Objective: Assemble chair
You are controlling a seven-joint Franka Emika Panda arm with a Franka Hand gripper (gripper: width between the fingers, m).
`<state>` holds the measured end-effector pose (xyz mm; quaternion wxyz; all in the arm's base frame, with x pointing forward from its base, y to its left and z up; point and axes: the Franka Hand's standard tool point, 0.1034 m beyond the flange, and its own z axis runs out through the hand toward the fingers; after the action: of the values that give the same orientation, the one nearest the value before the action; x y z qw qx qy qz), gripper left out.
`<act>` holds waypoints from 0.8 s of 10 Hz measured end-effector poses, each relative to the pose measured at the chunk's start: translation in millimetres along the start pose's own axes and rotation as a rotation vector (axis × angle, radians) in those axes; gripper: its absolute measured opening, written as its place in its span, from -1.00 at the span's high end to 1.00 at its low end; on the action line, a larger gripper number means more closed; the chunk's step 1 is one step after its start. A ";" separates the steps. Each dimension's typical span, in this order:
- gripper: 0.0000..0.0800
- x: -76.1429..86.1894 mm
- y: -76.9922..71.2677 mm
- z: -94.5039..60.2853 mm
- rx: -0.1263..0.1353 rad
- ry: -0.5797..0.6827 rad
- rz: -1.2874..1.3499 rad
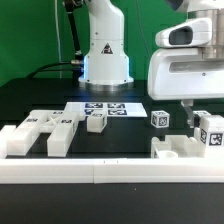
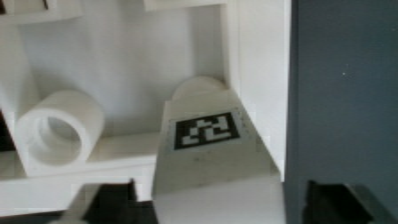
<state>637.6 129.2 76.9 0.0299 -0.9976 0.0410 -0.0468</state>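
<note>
**Step in hand.** Judged from the layout, the step is the pick-up of 1 bar (image 1: 211,134); no parts appear joined yet. The bar stands at the exterior view's right, on the table (image 1: 125,142), just right of the white bracket (image 1: 176,150) and directly under the gripper (image 2: 222,206). The slab (image 1: 38,134) lies well apart at the exterior view's left. 1 cube (image 1: 159,118) sits near the bar, toward the middle. The marker board (image 1: 106,107) lies farther back, and the rail (image 1: 110,176) runs along the front edge.

**Next move.** The move likely calls for:
1. A firm, centred grip on the bar's 2 side faces.
2. A straight lift, so that the bar clears the bracket wall beside it.
3. A carry toward the slab, with the bar's tag face kept square to its mating notch.

Risk, as a judgement: an off-centre grip may let the bar twist against the bracket.

**Tool.** In the wrist view the 2 fingers (image 2: 100,206) flank the bar, 1 on each side, and the jaws stand fairly wide open, clearly wider than the bar. The pads do not yet press on the bar. The bar rests low, not raised. A round white piece (image 2: 59,130) lies beside the bar, apart from the fingers.
</note>
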 end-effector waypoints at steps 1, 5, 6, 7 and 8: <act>0.03 0.1 0.6 0.0 -0.001 0.000 0.001; 0.27 0.2 0.7 -0.1 0.001 0.000 0.043; 0.27 0.4 1.2 -0.2 0.001 0.000 0.123; 0.27 0.7 2.2 -0.3 0.006 0.000 0.254; 0.27 1.1 2.9 -0.6 0.007 0.000 0.354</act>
<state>638.4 126.1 77.3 0.0413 -0.9747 0.2157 -0.0411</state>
